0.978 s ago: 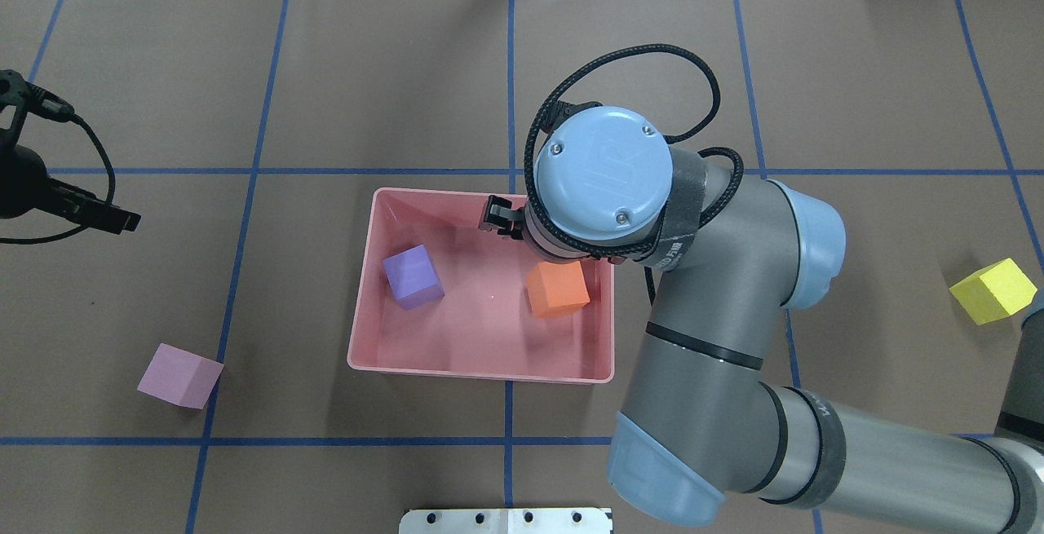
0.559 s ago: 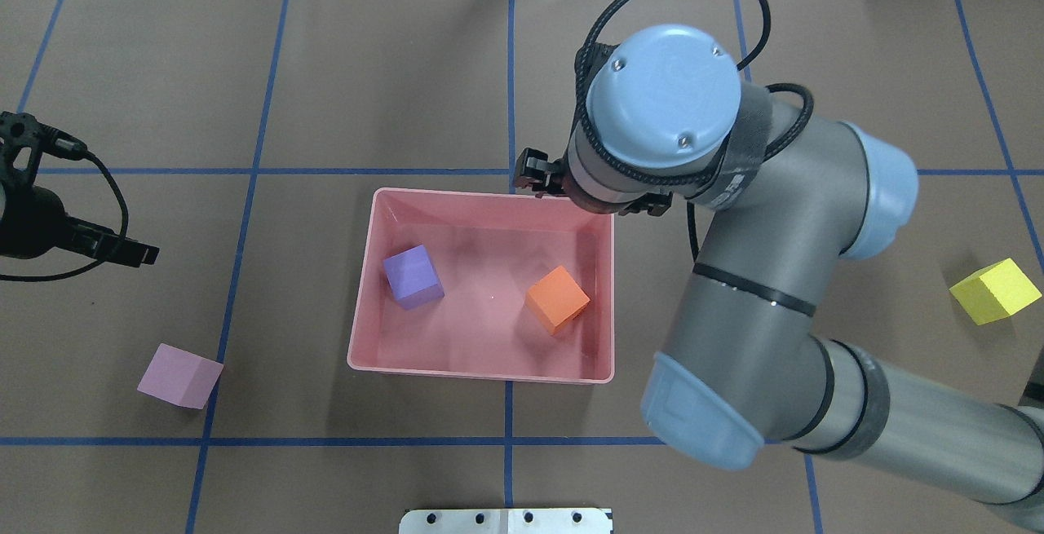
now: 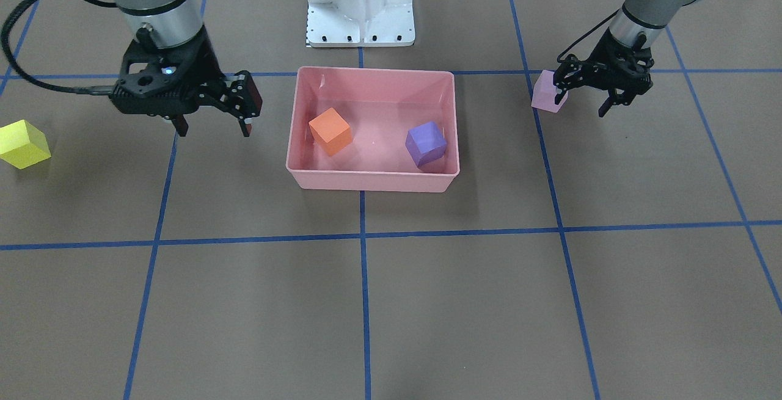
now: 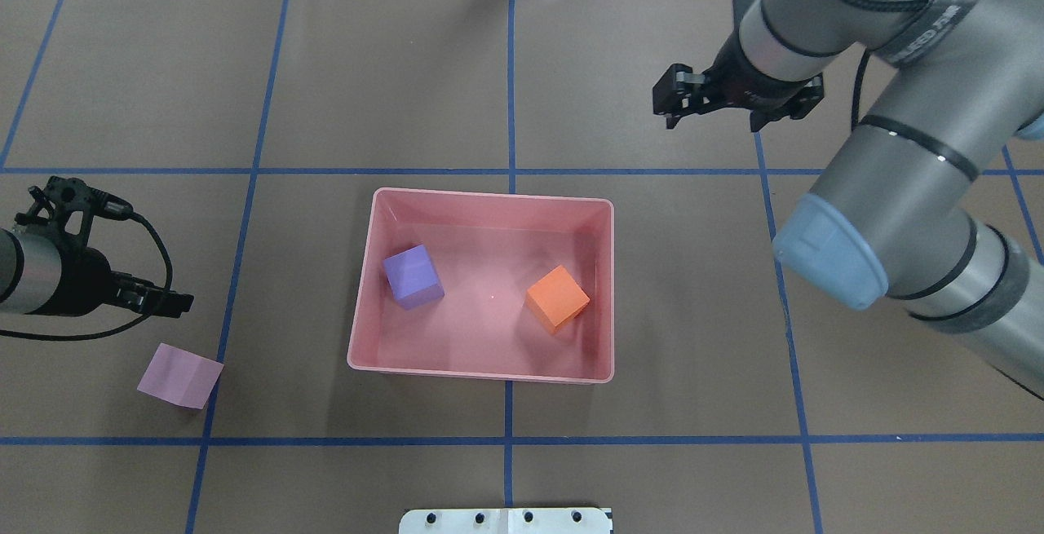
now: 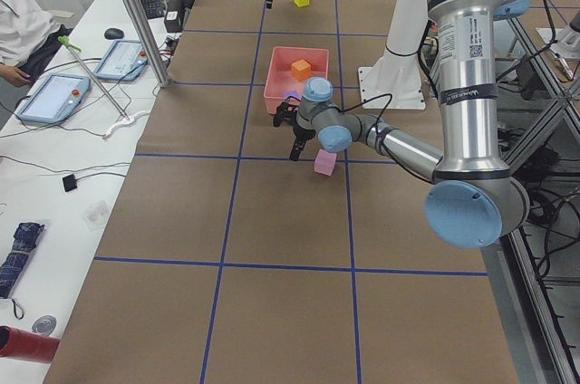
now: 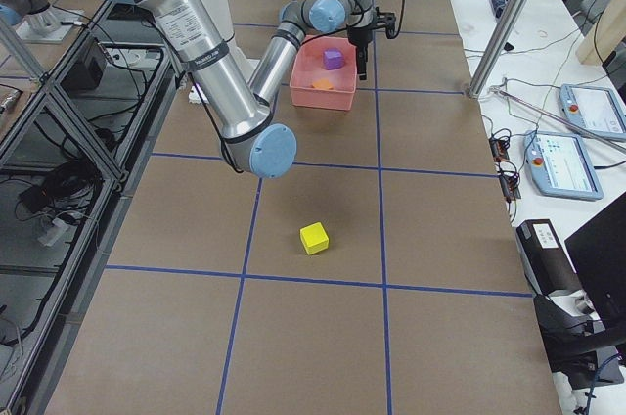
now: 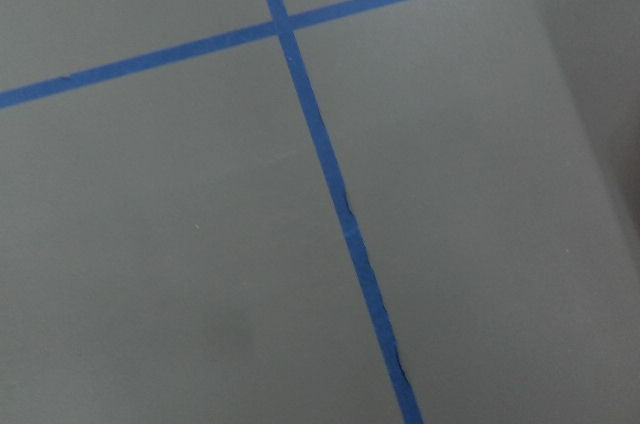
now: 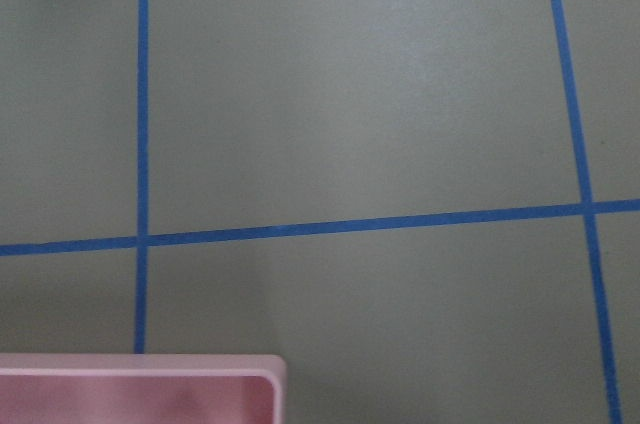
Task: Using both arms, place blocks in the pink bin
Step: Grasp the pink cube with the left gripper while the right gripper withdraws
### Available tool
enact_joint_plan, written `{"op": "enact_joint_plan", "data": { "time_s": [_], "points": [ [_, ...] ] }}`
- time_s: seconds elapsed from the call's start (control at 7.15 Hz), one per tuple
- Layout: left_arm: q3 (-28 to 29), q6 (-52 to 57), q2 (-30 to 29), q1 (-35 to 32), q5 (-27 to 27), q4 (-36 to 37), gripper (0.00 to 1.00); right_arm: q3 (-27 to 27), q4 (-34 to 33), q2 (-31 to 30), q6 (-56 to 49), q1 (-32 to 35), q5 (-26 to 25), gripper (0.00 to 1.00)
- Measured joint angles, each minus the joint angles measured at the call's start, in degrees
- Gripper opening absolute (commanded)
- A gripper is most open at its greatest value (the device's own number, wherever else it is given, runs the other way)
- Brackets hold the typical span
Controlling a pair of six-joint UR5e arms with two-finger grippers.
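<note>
re r gripper (image 4: pixel 716 110): 1 s ago hung over the pink bin (image 4: pixel 489 194), right above the orange block (image 4: pixel 557 297); 0.6 s ago at the bin's far rim; now out past its far right corner, over bare table (image 4: pixel 367 69), well apart from the bin. opened wide, w/ nothing held. from its wrist cam: only table, crossing blue tape lines (image 8: pixel 350 226) & one bin corner at bottom left.

re l gripper (image 4: pixel 175 303): 1 s ago up by the overhead view's left edge; since then drawn closer to the pale lilac block (image 4: pixel 179 375). now just beyond that block, on the side away from the robot. also opened, empty. in front view seems to overlap the block's edge w/ one finger, but w/ a clear gap in overhead & left side views, so not touching. from its wrist cam: just table & tape.

inside the bin, same spots as 0.6 s ago: orange block toward robot's right, purple block (image 4: pixel 413 275) toward its left, well apart, both resting on the floor, each turned a bit vs the walls.

outside the bin: lilac block on the table off to robot's left, beside a tape line. yellow block (image 3: pixel 23 143) far off to robot's right, well apart from bin & r gripper; hidden by the r arm (image 4: pixel 889 191) in overhead view. white pedestal base (image 3: pixel 360 3) at robot's edge of the table, in line w/ the bin.
</note>
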Motion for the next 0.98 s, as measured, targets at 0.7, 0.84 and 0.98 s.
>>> {"op": "enact_joint_plan", "data": {
  "time_s": [0.7, 0.84, 0.98],
  "points": [
    [-1.4, -8.29, 3.46, 11.06, 8.42, -3.16, 1.0, 0.08, 2.08, -7.44, -14.21, 9.56, 7.27, 1.0],
    [-1.32, -8.75, 3.83, 12.27, 9.43, -3.02, 1.0, 0.09, 2.12, -7.73, -14.38, 9.69, 7.3, 1.0],
    [-0.98, -9.3, 4.03, 13.46, 10.19, -2.92, 1.0, 0.08, 2.16, -8.1, -14.46, 9.72, 7.25, 1.0]
  ]
}}
